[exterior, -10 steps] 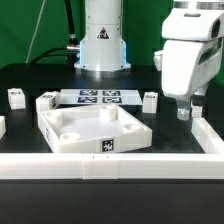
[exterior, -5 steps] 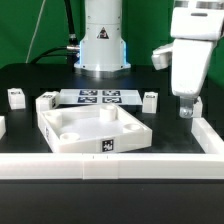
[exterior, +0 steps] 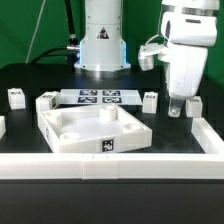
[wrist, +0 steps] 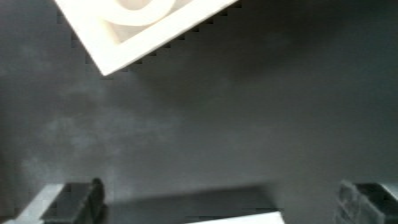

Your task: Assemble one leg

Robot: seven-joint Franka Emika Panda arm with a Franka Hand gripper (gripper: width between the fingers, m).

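The white Franka arm's two-finger gripper [exterior: 186,106] hangs over the black table [exterior: 30,80] at the exterior view's right. Its dark-tipped fingers [exterior: 177,107] are spread apart and hold nothing. In the wrist view the gripper [wrist: 217,205] has bare dark tabletop in its gap (plus a pale patch at the picture's edge that I cannot identify). The nearest leg [exterior: 150,100], a small white plastic stubby post with a dark tag on its side, sits on the table just beside the gripper, toward the exterior view's right. It is apart from the fingers and ungrasped.

One low white wall [exterior: 110,166] borders the table's front and right. One large white square tray-like piece [exterior: 65,137] with corner holes lies mid-table, and a corner of it shows in the wrist view [wrist: 125,40]. One flat white marker board [exterior: 98,97] lies behind it. Four legs can be counted: the nearest one and three more, all apart from the gripper, toward the exterior view's left.
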